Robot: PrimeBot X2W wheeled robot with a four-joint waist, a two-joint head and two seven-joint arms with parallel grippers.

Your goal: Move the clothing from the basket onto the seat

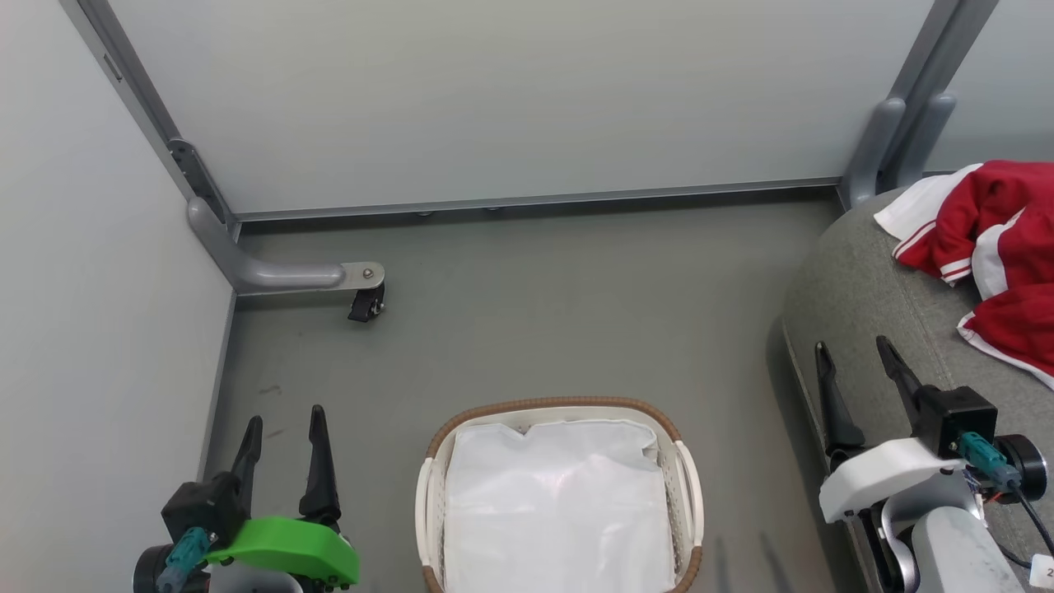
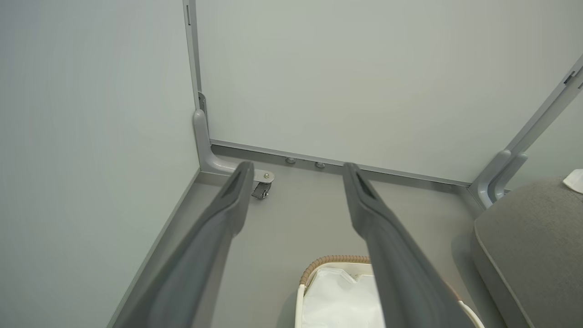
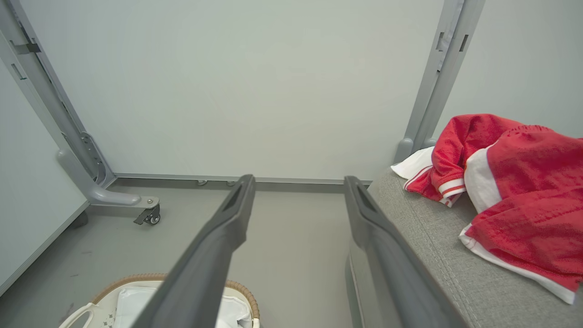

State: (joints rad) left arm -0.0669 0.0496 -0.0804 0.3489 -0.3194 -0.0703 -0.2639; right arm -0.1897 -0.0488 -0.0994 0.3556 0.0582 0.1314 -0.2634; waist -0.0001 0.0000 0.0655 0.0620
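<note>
The red clothing (image 1: 1000, 247) with white striped trim lies crumpled on the grey seat (image 1: 873, 288) at the right, also in the right wrist view as clothing (image 3: 514, 196) on the seat (image 3: 437, 255). The white basket (image 1: 683, 469) with brown rim stands on the floor at bottom centre, showing just its white liner (image 1: 556, 502). My left gripper (image 1: 284, 416) is open over the floor left of the basket. My right gripper (image 1: 852, 346) is open above the seat's near edge, holding nothing. The left wrist view shows the basket (image 2: 319, 269) and the seat (image 2: 528, 237).
Pale partition panels (image 1: 494, 91) close off the back and left. A grey panel foot with a black caster (image 1: 366, 303) juts onto the floor at the back left. Grey floor (image 1: 576, 313) lies between the basket, panels and seat.
</note>
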